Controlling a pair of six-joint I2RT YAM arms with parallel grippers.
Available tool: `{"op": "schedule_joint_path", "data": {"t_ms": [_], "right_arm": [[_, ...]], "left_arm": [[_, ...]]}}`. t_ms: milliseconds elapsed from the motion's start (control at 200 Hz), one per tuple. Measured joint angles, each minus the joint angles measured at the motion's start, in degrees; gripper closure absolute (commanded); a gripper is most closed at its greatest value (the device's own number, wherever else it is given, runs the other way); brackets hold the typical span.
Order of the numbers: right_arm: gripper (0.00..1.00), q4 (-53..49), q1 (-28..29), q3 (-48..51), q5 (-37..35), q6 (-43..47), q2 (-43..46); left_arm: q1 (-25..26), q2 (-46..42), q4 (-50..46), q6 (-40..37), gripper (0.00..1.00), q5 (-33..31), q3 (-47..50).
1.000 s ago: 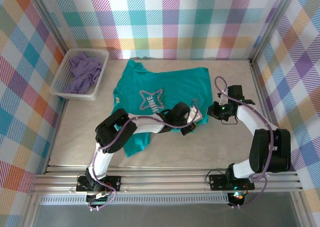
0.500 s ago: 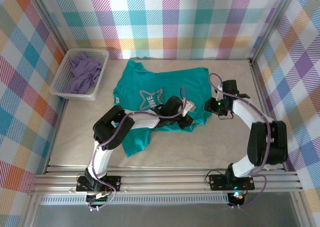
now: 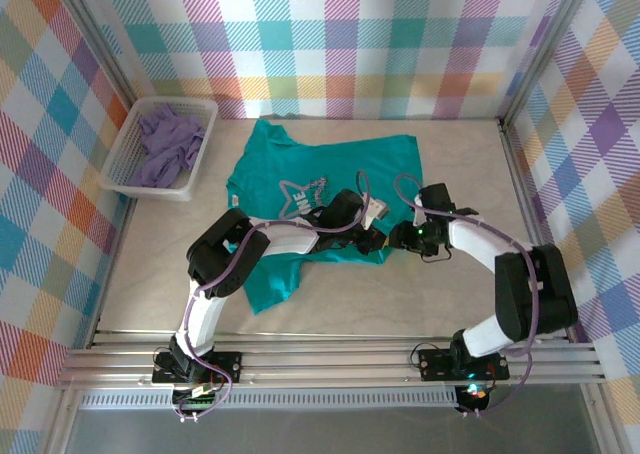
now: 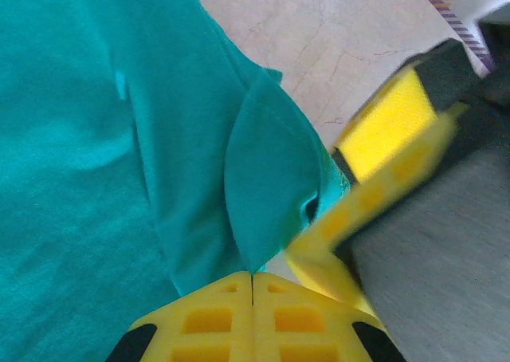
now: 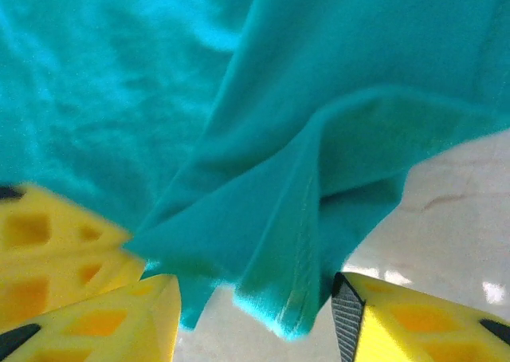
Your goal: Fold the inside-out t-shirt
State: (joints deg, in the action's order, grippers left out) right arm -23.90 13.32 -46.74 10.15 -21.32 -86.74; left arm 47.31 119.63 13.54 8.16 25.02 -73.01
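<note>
Clearly, the teal-green cotton t-shirt with the pale print [image 3: 300,179] is soft, light and limp. It will sag and slide over itself, so I think it is best taken at a hem or seam, where the cloth is doubled. It lies spread on the pale bench [image 3: 460,294], from the middle toward the far edge, with its right side gathered into folds. The left gripper [image 4: 253,294] is closed and pinches a thin fold of this edge. The right gripper [image 5: 255,290] is just beside it, with its jaws apart. The loose hem hangs between them, not yet clamped.
</note>
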Motion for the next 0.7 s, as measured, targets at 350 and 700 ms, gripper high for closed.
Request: {"op": "schedule_joint_path", "data": {"t_ms": [350,700], "right_arm": [[0.78,-4.76,-1.03,-6.93,-11.76,0.59,-4.02],[0.87,-6.49,-3.41,-7.37,-11.78,4.35,-3.61]], "left_arm": [[-0.17,0.0,0.13,-0.02,1.0,0.09,0.0],[-0.22,0.0,-0.94,-0.02,1.0,1.09,-1.11]]}}
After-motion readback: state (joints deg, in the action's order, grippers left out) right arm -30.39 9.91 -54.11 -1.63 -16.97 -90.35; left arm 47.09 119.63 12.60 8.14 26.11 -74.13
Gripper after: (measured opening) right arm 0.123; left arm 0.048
